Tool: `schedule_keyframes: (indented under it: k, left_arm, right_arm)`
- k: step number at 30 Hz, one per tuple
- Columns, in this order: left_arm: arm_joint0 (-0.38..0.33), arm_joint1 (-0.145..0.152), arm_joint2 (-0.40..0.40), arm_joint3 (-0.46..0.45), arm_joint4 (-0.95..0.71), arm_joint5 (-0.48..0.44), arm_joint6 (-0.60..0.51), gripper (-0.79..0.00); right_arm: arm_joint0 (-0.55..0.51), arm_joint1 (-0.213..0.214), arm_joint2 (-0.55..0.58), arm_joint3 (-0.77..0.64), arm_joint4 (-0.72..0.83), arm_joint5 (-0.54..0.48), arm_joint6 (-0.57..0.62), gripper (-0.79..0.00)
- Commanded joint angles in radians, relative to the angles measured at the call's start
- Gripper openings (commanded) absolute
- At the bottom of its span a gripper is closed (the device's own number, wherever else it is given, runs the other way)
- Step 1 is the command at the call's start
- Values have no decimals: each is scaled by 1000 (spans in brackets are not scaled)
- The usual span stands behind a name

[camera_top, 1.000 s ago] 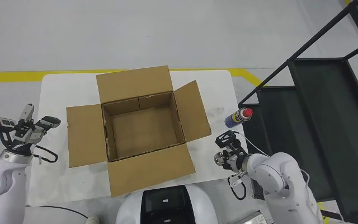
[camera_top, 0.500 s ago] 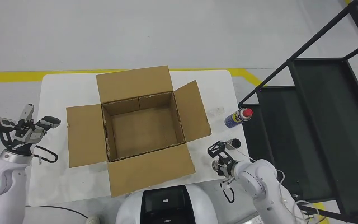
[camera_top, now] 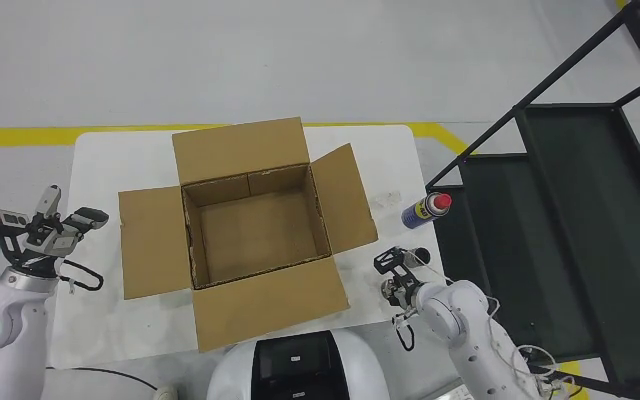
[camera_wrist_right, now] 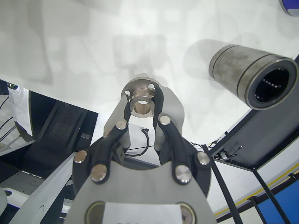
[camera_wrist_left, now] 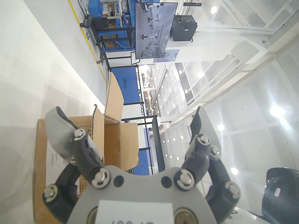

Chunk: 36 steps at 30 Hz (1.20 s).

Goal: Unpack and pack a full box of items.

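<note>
Open cardboard box (camera_top: pixel 258 238) sitting mid-table (camera_top: pixel 120 160) with flaps spread, right gripper (camera_wrist_right: pixel 141 109) clamping a small flanged bushing (camera_wrist_right: pixel 140 99) at the near right edge, steel cylinder (camera_wrist_right: pixel 250 80) lying just beside it, spray can (camera_top: pixel 426 209) resting farther back, left gripper (camera_wrist_left: pixel 126 117) hovering at the left edge, fingers wide apart.

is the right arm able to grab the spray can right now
Probably not yet: the spray can stands close by, but the right gripper is shut on a flanged bushing and would need to release it first.
</note>
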Motion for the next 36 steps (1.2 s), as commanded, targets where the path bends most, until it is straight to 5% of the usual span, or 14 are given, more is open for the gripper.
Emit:
schedule_keyframes:
  k: [1,10,11,12,15,16,36]
  left_arm:
    - [0,0,0,0,0,0,0,0]
    - [0,0,0,0,0,0,0,0]
    - [0,0,0,0,0,0,0,0]
    - [0,0,0,0,0,0,0,0]
    - [0,0,0,0,0,0,0,0]
    - [0,0,0,0,0,0,0,0]
    - [0,0,0,0,0,0,0,0]
  right_arm:
    - [12,0,-7,18,-11,11,-4,-785]
    - [57,-2,-35,76,3,39,-26,-785]
    - [60,-2,-38,78,5,40,-26,-717]
    - [63,-2,-40,80,8,40,-26,-502]
    - [68,-1,-43,82,17,41,-22,-34]
    - [69,-1,-43,82,24,42,-22,0]
    - [-138,33,171,-200,273,-55,63,0]
